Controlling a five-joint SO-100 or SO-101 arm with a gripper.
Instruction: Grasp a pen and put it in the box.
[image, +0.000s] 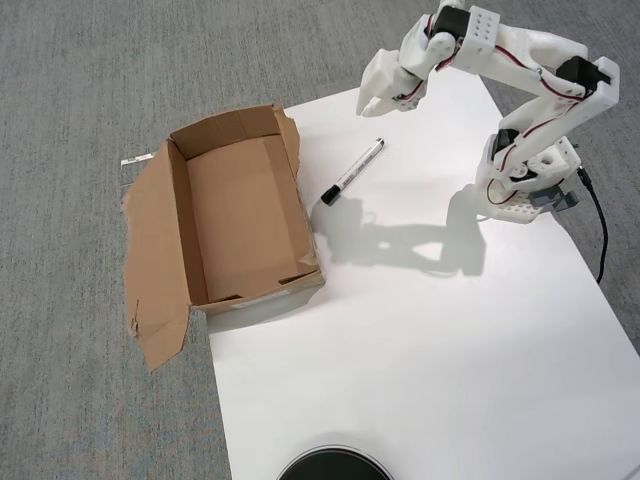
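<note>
Black round obj at near edge cut off by frame. Print on pen too small to read. Cable runs off right edge.

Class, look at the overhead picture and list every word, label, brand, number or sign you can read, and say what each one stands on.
None can be read.
Pen: dark print along the white barrel, too small to read.
Small white strip on the carpet beside the box: faint marks, too blurred to read.
Box: no print visible.
Arm and gripper: no lettering visible.
</note>
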